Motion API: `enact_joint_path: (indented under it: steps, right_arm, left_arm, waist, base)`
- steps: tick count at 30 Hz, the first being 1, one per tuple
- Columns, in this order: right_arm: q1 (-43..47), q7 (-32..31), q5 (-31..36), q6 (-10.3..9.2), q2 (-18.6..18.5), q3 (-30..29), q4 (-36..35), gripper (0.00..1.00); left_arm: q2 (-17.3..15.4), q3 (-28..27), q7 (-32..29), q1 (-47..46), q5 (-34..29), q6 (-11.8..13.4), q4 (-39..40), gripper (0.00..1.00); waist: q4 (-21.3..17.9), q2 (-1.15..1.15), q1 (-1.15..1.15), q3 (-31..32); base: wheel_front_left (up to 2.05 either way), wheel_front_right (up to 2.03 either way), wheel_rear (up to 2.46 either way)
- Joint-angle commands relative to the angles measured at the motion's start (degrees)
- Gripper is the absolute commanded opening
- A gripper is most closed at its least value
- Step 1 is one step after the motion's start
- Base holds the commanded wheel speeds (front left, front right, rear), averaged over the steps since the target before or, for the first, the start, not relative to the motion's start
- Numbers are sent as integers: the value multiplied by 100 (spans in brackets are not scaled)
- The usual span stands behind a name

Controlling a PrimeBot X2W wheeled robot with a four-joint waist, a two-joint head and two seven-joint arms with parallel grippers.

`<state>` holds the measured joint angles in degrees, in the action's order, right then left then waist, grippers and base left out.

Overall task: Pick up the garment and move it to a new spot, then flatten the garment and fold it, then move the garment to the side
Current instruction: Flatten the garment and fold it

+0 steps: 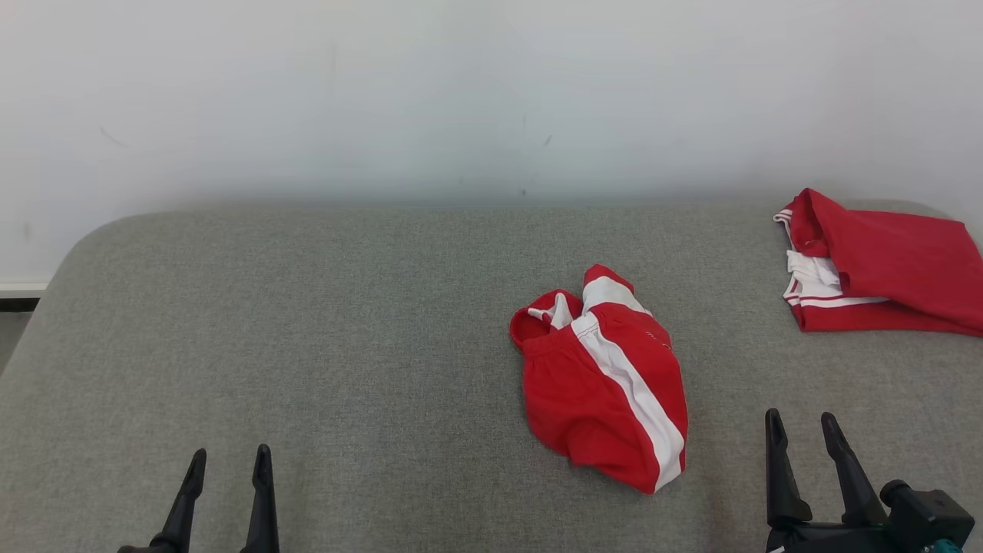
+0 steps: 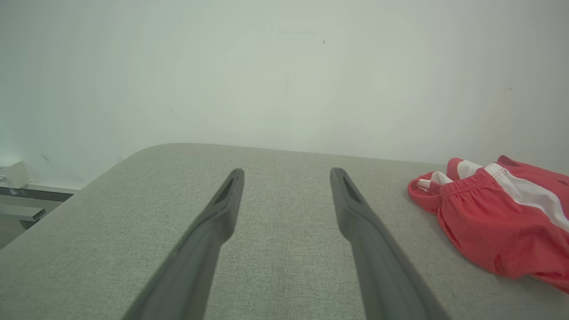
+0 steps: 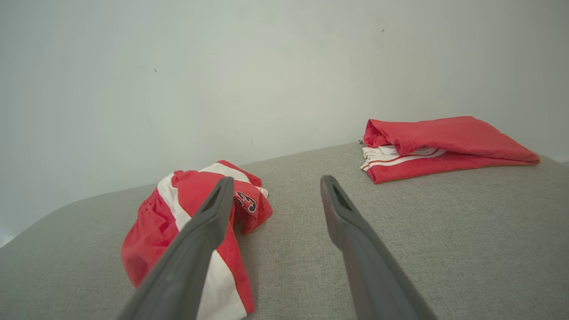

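Observation:
The garment [image 1: 603,380] is a pair of red shorts with a white side stripe, lying crumpled right of the middle of the grey padded surface [image 1: 307,346]. It also appears at the right edge of the left wrist view [image 2: 493,222] and at the lower left of the right wrist view [image 3: 164,222]. My left gripper [image 1: 228,461] stands open at the lower left, far from the garment, nothing between its fingers [image 2: 226,200]. My right gripper [image 1: 802,426] stands open at the lower right, a short way right of the garment, its fingers [image 3: 342,209] empty.
A folded red and white garment [image 1: 883,269] lies at the far right of the surface near the back edge, and it is in the right wrist view too [image 3: 440,144]. A white wall [image 1: 461,92] rises right behind the surface. The surface's rounded left corner drops off at the far left.

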<state>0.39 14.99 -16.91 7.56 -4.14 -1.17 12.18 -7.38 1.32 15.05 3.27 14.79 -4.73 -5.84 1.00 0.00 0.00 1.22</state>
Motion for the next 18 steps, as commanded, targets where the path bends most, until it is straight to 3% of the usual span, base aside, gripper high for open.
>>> enact_joint_path:
  steps: [1,18]
  right_arm:
    - [58,26,-14,-17,-28,8,8,100]
    - [64,26,-19,-17,-10,27,42,100]
  left_arm:
    - [41,-55,17,62,-46,-37,-12,100]
    - [191,-251,17,54,-284,-230,-129,100]
  waist:
    - [2,0,0,3]
    - [3,0,0,10]
  base:
    - [0,0,0]
    - [0,0,0]
